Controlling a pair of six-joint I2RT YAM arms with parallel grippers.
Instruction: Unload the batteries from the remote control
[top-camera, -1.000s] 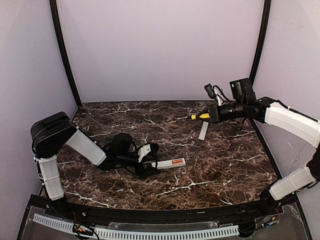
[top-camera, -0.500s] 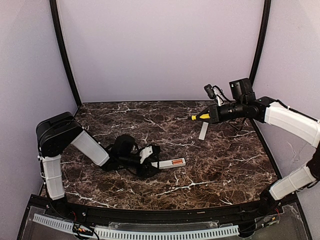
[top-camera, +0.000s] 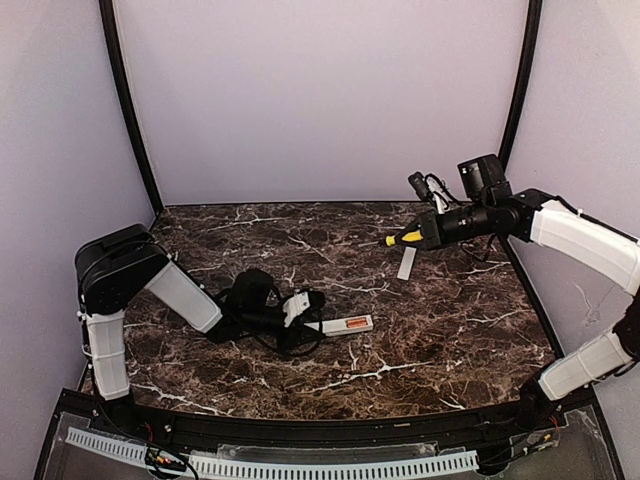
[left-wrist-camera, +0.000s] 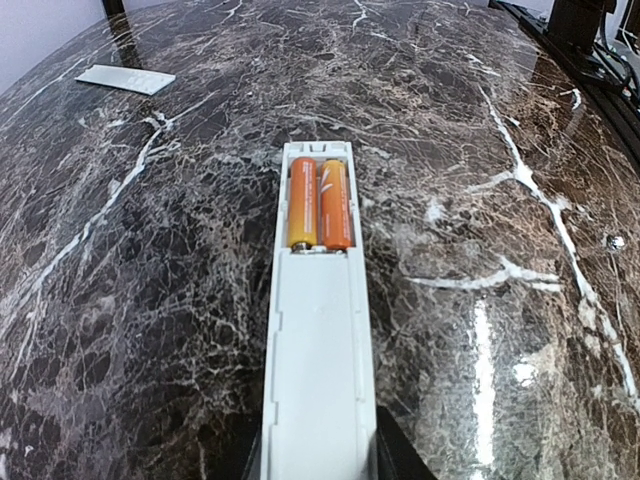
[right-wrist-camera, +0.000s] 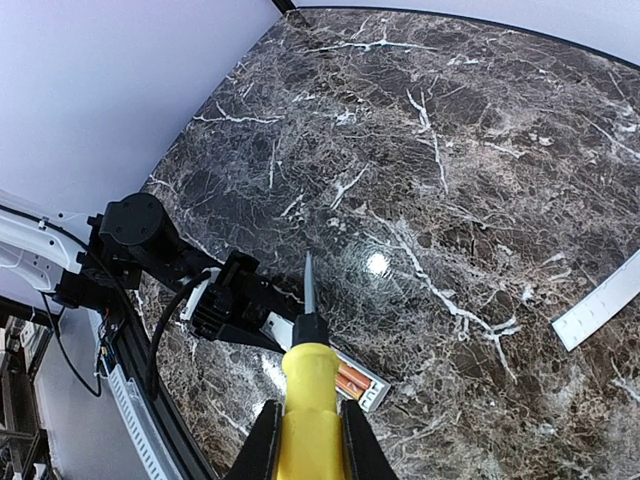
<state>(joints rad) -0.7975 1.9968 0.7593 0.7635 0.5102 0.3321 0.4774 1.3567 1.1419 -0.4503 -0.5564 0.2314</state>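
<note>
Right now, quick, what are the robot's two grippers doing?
Left gripper: closed, holding the remote.
Right gripper: closed, holding the screwdriver.

A lab test booth — plain lilac walls (top-camera: 320, 100), black frame poles (top-camera: 124, 100), a marble-patterned tabletop (top-camera: 450, 330) and robot arms (top-camera: 585, 245) bolted at its edge.

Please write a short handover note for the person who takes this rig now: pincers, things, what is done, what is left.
Left pincer: shut on one end of the remote control, recess facing up.
Right pincer: shut on the yellow-handled tool, held in the air.
Done: the cover strip is off and lies apart.
To do: both batteries sit in the recess; pry them out.
</note>
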